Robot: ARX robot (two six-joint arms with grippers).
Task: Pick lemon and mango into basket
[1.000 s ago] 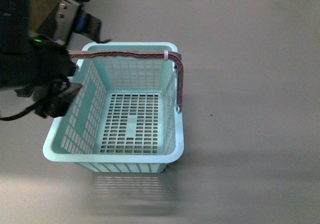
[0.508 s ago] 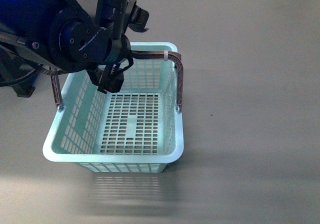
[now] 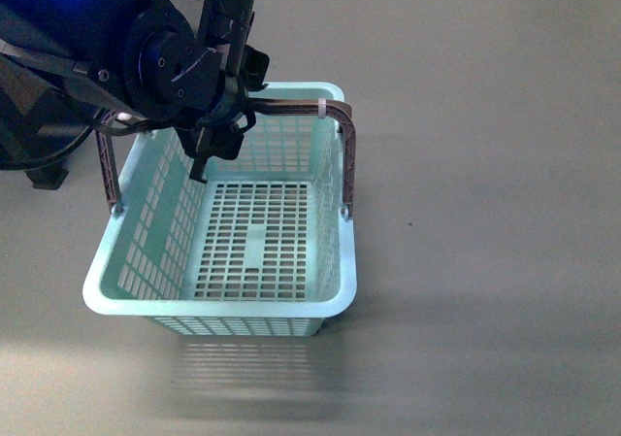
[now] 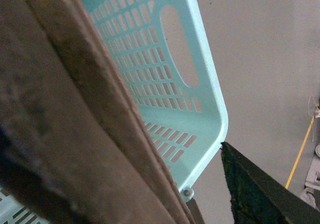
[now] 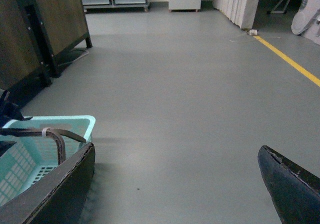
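- Grey floor [image 3: 485, 164] fills the front view. From the right wrist we see it run back to white cabinets [image 5: 55, 14], with a yellow line [image 5: 290, 59] painted along one side.
- We find the basket [image 3: 218, 306] standing upright on the floor, well apart from the cabinets, its slotted bottom in plain view.
- Its brown handle [image 3: 335, 116] is swung up and arches over the far rim.
- Our left gripper [image 3: 215, 145] hangs over the basket's far left corner, right at the handle. We cannot tell whether its jaws are pinching the handle or merely lie beside it.
- From the left wrist, the handle sits very near the lens and one dark finger [image 4: 255, 189] shows beside the basket's rim. The other finger is hidden.
- Our right gripper [image 5: 175, 148] is spread wide with only floor between its fingers. A corner of the basket shows behind one of them.
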